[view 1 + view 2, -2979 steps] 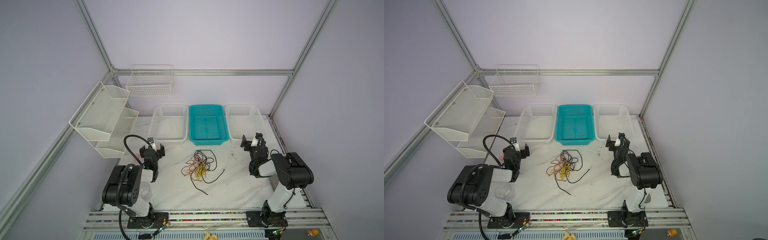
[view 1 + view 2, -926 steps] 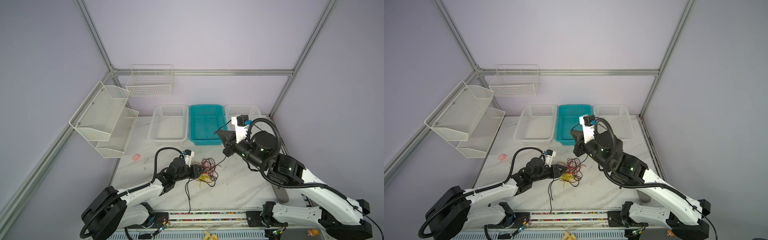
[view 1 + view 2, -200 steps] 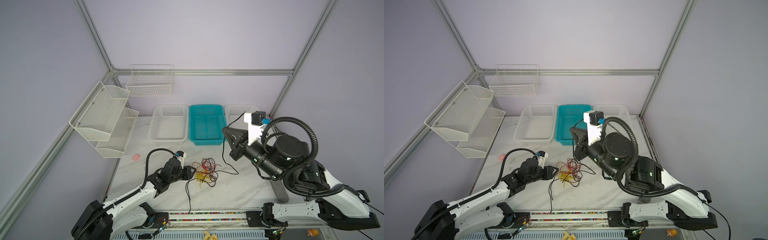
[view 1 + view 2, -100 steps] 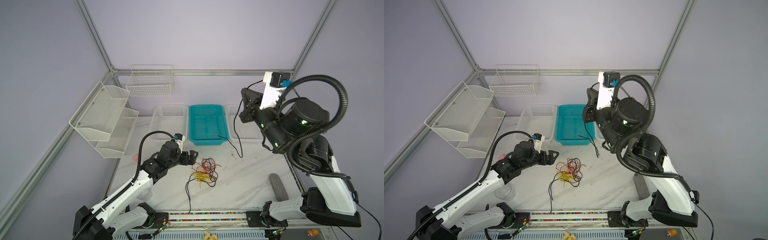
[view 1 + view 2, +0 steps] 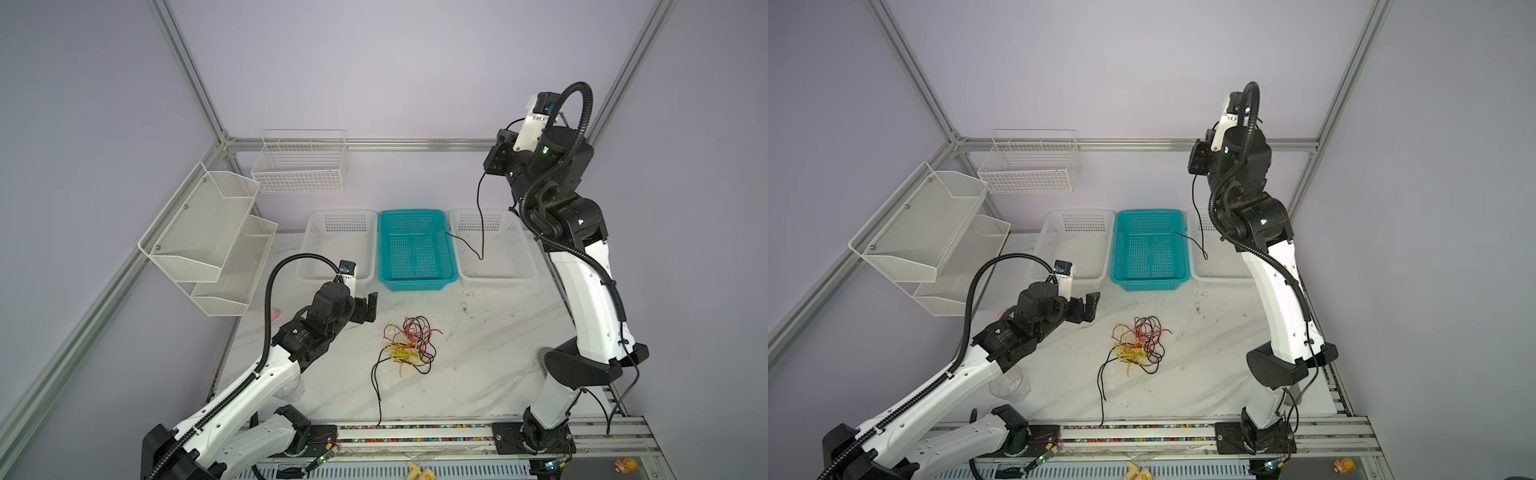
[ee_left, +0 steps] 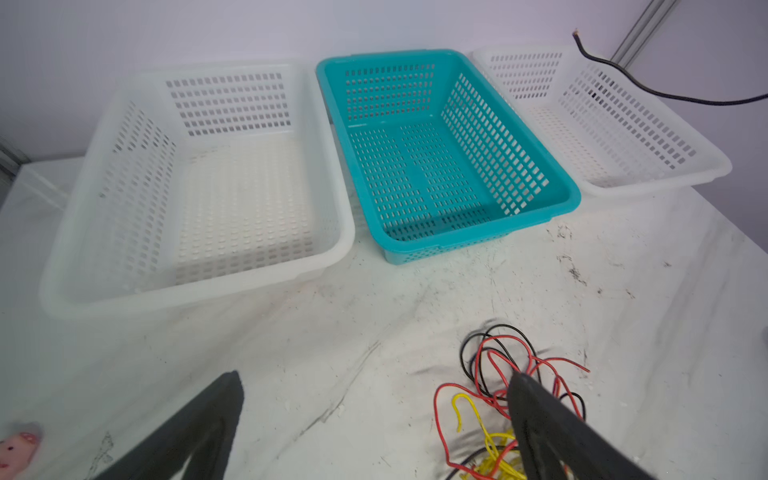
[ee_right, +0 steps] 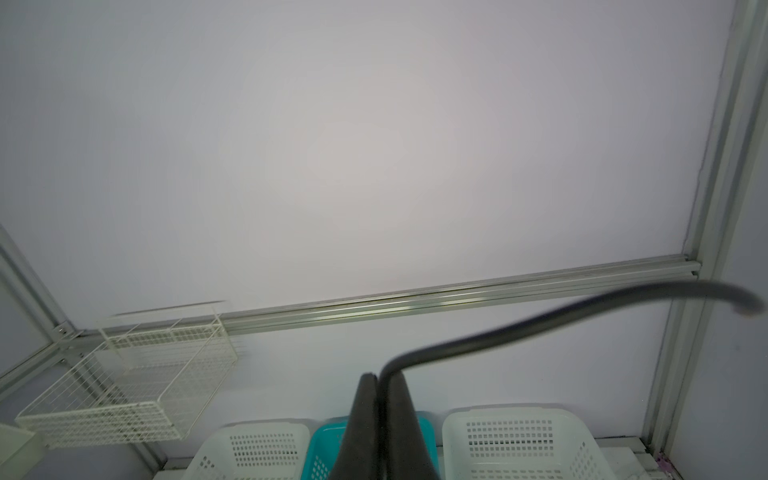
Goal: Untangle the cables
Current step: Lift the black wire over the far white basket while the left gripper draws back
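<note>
Clamping the right gripper (image 5: pixel 489 168) on one black cable (image 5: pixel 481 216), upper right of frame, hanging it clear of the tangle (image 5: pixel 409 345); spreading the left gripper (image 5: pixel 365 307) wide, empty, left of it.

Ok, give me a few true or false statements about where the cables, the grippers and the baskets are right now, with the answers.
1. The right gripper is shut on a black cable that hangs from it. True.
2. The left gripper is clamped on yellow cables. False: it is open and holds nothing, beside the tangle on the table.
3. The teal basket stands between two white baskets. True.
4. The teal basket holds red cables. False: it is empty.
</note>
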Robot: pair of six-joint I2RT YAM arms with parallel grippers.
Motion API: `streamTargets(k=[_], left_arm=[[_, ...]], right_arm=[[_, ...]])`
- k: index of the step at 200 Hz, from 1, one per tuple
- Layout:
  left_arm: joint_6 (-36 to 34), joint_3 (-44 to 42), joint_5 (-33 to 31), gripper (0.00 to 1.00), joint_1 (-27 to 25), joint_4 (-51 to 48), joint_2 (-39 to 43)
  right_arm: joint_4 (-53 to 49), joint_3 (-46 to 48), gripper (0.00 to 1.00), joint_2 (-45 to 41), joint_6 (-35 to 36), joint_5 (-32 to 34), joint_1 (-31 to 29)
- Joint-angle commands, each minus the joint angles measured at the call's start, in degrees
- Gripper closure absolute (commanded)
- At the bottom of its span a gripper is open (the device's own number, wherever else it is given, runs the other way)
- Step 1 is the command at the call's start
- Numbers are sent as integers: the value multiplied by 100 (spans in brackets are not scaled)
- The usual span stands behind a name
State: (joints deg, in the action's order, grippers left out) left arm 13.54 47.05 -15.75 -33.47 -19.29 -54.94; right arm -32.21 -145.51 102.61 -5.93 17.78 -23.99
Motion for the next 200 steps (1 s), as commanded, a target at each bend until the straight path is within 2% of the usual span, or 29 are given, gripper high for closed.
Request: streamTargets(k=[1, 27, 48, 91, 138, 161, 186, 200], left_arm=[[-563, -625, -280, 0, 16, 888, 577], [-897, -1073, -248, 0, 6, 1419, 1044], [-1109, -1163, -281, 0, -12, 1516, 1104], [-1205, -1154, -263, 0, -19, 1496, 1077], [-1184, -1163, -373, 0, -19, 1494, 1094], [-1149, -1145, -337, 0, -21, 1494, 1030], [-1117, -1136, -291, 0, -19, 1481, 990], [-1125, -1128, -272, 0, -19, 1469, 971]], right_arm=[[100, -359, 100, 189, -622, -474, 480], [193, -408, 100, 521, -826, -565, 906], [362, -344, 100, 725, -1013, -605, 1239], [542, -52, 100, 1150, -1074, -383, 1378], [1624, 2088, 100, 678, -953, -226, 1430], [1820, 2701, 100, 638, -986, -253, 1495], [2043, 3386, 100, 605, -1126, -365, 1557], [2327, 3898, 100, 531, -1332, -687, 1638]])
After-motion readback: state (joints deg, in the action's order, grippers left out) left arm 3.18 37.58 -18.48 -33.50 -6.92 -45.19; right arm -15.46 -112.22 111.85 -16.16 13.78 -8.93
